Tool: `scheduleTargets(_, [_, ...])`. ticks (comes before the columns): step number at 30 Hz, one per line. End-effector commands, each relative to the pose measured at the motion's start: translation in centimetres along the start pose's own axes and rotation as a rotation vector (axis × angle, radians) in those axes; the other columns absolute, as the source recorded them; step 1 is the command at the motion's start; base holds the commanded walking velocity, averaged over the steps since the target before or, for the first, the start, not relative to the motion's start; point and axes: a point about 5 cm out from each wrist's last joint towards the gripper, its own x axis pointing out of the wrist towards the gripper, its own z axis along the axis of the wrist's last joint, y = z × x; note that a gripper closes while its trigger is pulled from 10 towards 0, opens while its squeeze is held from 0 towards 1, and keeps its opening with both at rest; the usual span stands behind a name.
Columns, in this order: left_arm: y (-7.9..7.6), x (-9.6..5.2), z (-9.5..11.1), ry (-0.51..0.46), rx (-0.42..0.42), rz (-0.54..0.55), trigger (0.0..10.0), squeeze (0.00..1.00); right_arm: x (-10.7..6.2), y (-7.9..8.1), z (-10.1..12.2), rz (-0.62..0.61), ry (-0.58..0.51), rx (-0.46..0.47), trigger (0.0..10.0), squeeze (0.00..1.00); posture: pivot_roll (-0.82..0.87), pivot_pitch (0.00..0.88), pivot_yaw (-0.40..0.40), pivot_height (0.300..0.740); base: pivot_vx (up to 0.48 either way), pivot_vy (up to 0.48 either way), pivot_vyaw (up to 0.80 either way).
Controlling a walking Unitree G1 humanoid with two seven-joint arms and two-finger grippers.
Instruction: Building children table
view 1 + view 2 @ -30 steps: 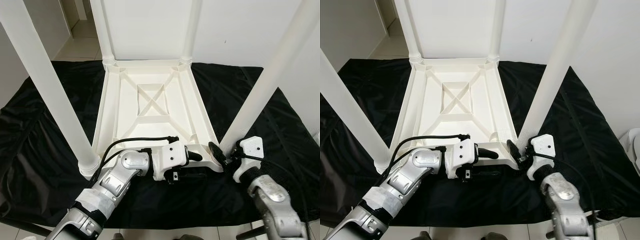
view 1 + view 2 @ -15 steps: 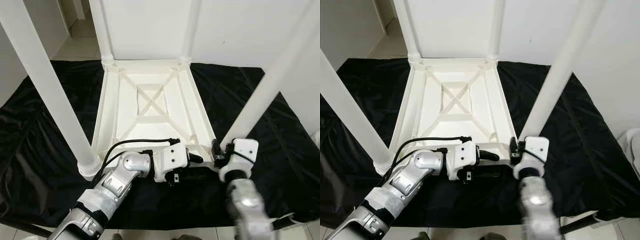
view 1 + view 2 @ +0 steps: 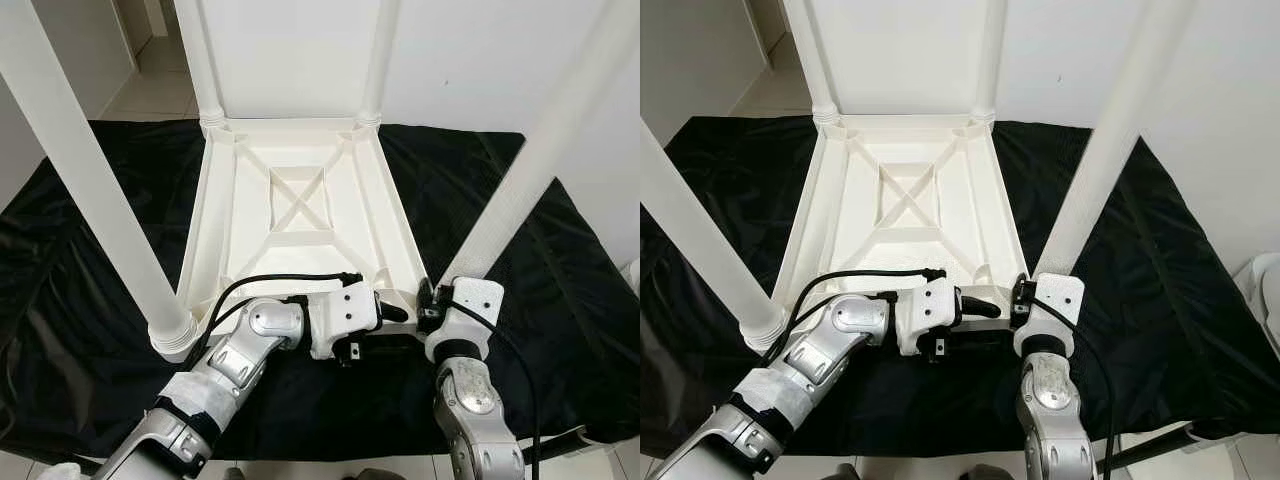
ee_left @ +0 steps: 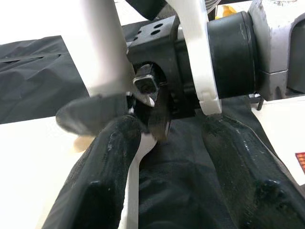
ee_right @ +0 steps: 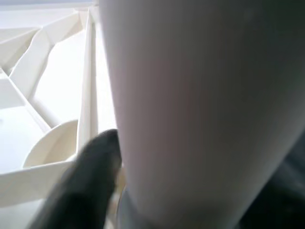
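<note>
Both arms are brushed silver metal with rounded joint housings. The left arm (image 3: 215, 375) has a pale wrap around its forearm and black cables arching over to a white wrist block that shows two dark screw holes. The right arm (image 3: 470, 400) ends in a similar white block, with a thin black cable trailing down beside it. The fingers (image 4: 105, 176) are matte black and lightly textured — possibly rubber-coated.

Home interior: tiled floor (image 3: 150, 95), white walls (image 3: 480, 60), black sheet (image 3: 60, 250) spread out.
</note>
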Motion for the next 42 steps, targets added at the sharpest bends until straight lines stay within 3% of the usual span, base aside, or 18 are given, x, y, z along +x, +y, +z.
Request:
scheduleTargets(1, [0.0,0.0,-0.2,0.012,0.005,-0.02,10.0,0.0,0.0,0.2,-0.2,-0.004,0.02,0.036,10.0,1.0,-0.08,0.0,0.011,0.74,0.0,0.0,0.0])
scheduleTargets(8, [-0.1,0.0,-0.2,0.011,0.004,-0.02,10.0,0.0,-0.1,-1.4,0.1,-0.01,-0.003,0.007,10.0,1.0,-0.07,0.0,0.011,0.74,0.0,0.0,0.0])
scheduleTargets(9, [-0.1,-0.1,-0.1,0.009,0.004,-0.019,10.0,0.0,-0.2,-2.0,0.4,0.045,-0.027,-0.011,10.0,0.0,-0.07,0.0,0.012,0.74,0.0,0.0,0.0])
scheduleTargets(11, [-0.1,-0.1,-0.1,0.009,0.004,-0.019,10.0,0.0,-0.2,-2.0,0.4,0.045,-0.027,-0.011,10.0,0.0,-0.07,0.0,0.012,0.74,0.0,0.0,0.0])
scheduleTargets(13, [-0.1,-0.5,-0.1,0.015,0.009,-0.015,10.0,0.0,-0.6,-2.9,0.7,0.211,-0.055,-0.055,10.0,0.0,-0.07,0.0,0.018,0.74,0.0,0.0,0.0])
scheduleTargets(14, [-0.1,-0.5,-0.1,0.015,0.009,-0.015,10.0,0.0,-0.6,-2.9,0.7,0.211,-0.055,-0.055,10.0,0.0,-0.07,0.0,0.018,0.74,0.0,0.0,0.0])
scheduleTargets(16, [-0.1,-1.0,0.2,0.013,0.009,-0.01,10.0,0.0,-1.0,-3.7,1.0,0.333,-0.069,-0.087,10.0,0.0,-0.07,0.0,0.02,0.74,0.0,0.0,0.0])
scheduleTargets(23, [0.4,-2.0,1.8,-0.063,-0.051,0.006,10.0,0.0,-0.8,-5.6,1.6,0.426,-0.078,-0.14,10.0,0.0,-0.06,0.0,0.034,0.74,0.0,0.0,0.0])
scheduleTargets(26, [0.9,-2.6,1.9,-0.046,-0.042,0.011,10.0,0.0,-0.2,-5.8,2.1,0.527,-0.084,-0.17,10.0,0.0,-0.06,0.0,0.041,0.74,0.0,0.0,0.0])
scheduleTargets(31, [1.0,-2.6,2.1,-0.045,-0.039,0.005,10.0,0.0,0.3,-6.1,2.2,0.583,-0.076,-0.188,10.0,0.0,-0.06,0.0,0.041,0.74,0.0,0.0,0.0])
scheduleTargets(32, [1.1,-2.6,2.2,-0.049,-0.038,0.007,10.0,0.0,0.5,-6.2,2.2,0.609,-0.072,-0.19,3.0,0.0,-0.06,0.0,0.043,0.74,0.0,0.0,0.0])
scheduleTargets(33, [1.1,-2.6,2.2,-0.049,-0.038,0.007,10.0,0.0,0.5,-6.2,2.2,0.609,-0.072,-0.19,3.0,0.0,-0.06,0.0,0.043,0.74,0.0,0.0,0.0])
scheduleTargets(34, [1.1,-2.5,2.4,-0.051,-0.036,0.013,10.0,0.0,0.8,-6.4,2.3,0.639,-0.075,-0.211,0.0,0.0,-0.06,0.0,0.045,0.74,0.0,0.0,0.0])
scheduleTargets(42, [1.1,-2.2,2.6,-0.054,-0.048,0.015,10.0,0.0,0.8,-6.5,2.0,0.654,-0.059,-0.201,0.0,0.0,-0.06,0.0,0.045,0.74,0.0,0.0,0.0])
